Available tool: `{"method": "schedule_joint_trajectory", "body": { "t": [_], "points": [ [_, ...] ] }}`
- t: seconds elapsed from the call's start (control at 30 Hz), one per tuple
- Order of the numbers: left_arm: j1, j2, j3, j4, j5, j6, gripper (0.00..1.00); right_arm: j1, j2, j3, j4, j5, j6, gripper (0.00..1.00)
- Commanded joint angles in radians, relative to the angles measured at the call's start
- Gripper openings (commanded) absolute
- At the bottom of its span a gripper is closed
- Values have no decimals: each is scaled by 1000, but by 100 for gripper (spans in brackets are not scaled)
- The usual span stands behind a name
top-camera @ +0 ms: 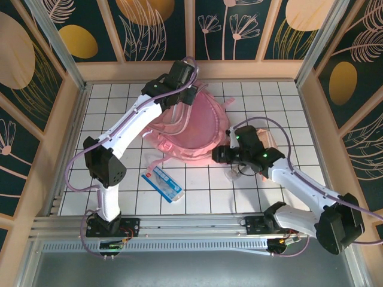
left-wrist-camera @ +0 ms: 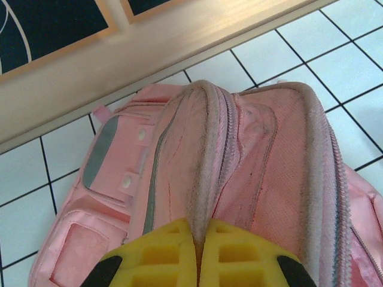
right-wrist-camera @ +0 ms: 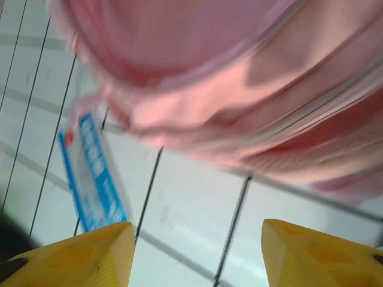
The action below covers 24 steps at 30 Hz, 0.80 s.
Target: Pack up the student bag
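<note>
Bag rim pinched in left end effector; right end effector gapes over bare tiles.

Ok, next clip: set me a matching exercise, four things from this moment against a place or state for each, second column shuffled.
Things:
1. left tool
2. right tool
3. student bag
4. blue packet

Place or state:
A. flat on the table, nearer the arm bases
B. open, holding nothing
C. shut on a fold of pink fabric
D. pink, toward the far side

Pairs: 1-C, 2-B, 3-D, 4-A
</note>
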Motion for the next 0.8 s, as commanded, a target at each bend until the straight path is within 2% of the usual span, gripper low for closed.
{"method": "schedule_joint_trajectory", "body": {
  "t": [0.0, 0.13, 0.27, 0.4, 0.6, 0.7, 0.77],
  "points": [
    [18, -12, 46, 79, -14, 65, 0, 171, 23, -9, 0, -21, -60, 62],
    [25, -18, 32, 91, -19, 60, 0, 290, 131, 31, 66, -24, -145, 65],
    [27, -32, 7, 111, -19, 53, 0, 384, 314, 115, 77, 52, -210, 72],
    [29, -46, -30, 124, -5, 27, 0, 485, 442, 183, 41, 141, -271, 72],
    [28, -92, -133, 197, 15, -6, 0, 511, 480, 190, 33, 84, -289, 69],
    [28, -111, -169, 217, 15, -12, 0, 560, 460, 164, 85, 125, -446, 69],
    [28, -119, -190, 225, 13, -14, 0, 586, 438, 124, 144, 136, -621, 69]
  ]
}}
